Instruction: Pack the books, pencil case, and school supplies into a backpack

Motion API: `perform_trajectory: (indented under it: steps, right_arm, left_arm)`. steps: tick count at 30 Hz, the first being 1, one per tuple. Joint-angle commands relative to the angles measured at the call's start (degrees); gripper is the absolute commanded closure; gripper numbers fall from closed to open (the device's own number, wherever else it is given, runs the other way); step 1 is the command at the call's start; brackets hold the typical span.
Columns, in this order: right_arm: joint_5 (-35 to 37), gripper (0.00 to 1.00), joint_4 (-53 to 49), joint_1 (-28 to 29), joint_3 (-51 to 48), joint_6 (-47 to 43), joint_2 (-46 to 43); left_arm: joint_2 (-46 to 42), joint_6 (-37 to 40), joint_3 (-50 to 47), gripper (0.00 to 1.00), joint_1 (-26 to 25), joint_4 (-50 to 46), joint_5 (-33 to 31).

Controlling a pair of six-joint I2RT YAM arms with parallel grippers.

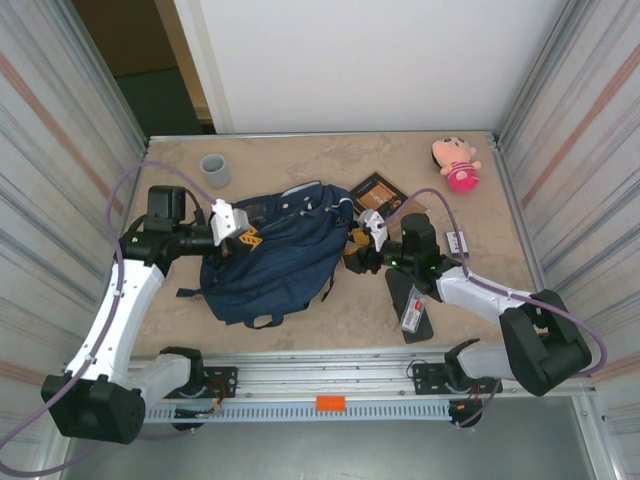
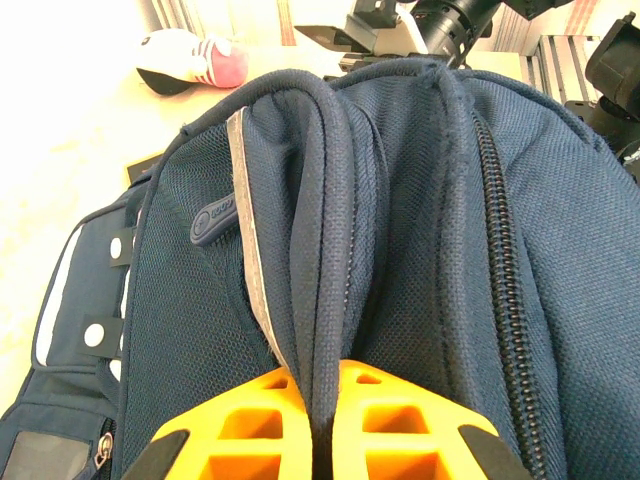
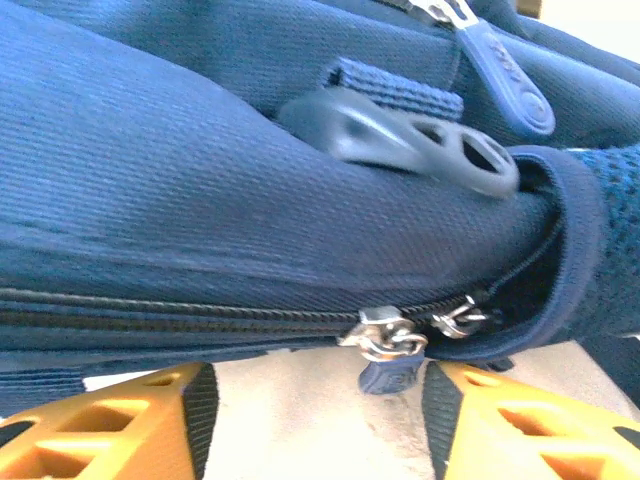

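Navy backpack (image 1: 270, 255) lay on the counter (image 1: 300, 165); left pincer (image 2: 325, 405) was clamped on its fabric ridge (image 2: 320, 200), bracing it, while right pincer (image 3: 320, 400) stood part-open astride the zip pull (image 3: 388, 375), evidently to unzip.

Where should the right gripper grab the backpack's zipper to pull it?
Pinch the small blue pull tab hanging under the metal slider, coming in level from the side where the right gripper sits. It dangles clear of the backpack fabric, between the open jaws.

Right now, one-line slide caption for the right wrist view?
Right gripper, jaws apart, straddles a zip pull hanging from the navy backpack.
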Motion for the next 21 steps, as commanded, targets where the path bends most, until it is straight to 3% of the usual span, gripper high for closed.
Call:
perform_trajectory:
  steps: [1,4,11,14,20,21]
  right_arm:
    - [-5.54,0.49,-0.78,-0.78,1.23,-0.5,-1.18]
    - [-6.81,0.56,-0.71,-1.61,1.67,-0.01,-1.1]
    - [-8.72,0.9,0.08,-3.67,1.93,0.76,-1.57]
    - [-9.18,0.99,-0.09,-4.11,1.89,0.94,-1.86]
    - [-7.99,1.0,-1.34,-4.82,1.76,0.88,-1.75]
    - [-6.92,0.92,-1.58,-5.08,1.76,0.77,-1.29]
  left_arm:
    - [-1.01,1.62,1.18,1.0,0.24,4.74,4.25]
    - [-1.06,1.7,0.87,1.0,0.24,4.78,3.83]
    - [-1.69,1.69,0.47,1.0,0.24,5.2,3.09]
    - [-2.04,1.44,0.21,1.0,0.24,5.68,2.73]
    - [-2.13,1.36,0.47,1.0,0.24,5.52,3.08]
    - [-2.12,1.35,0.5,1.0,0.24,5.51,3.33]
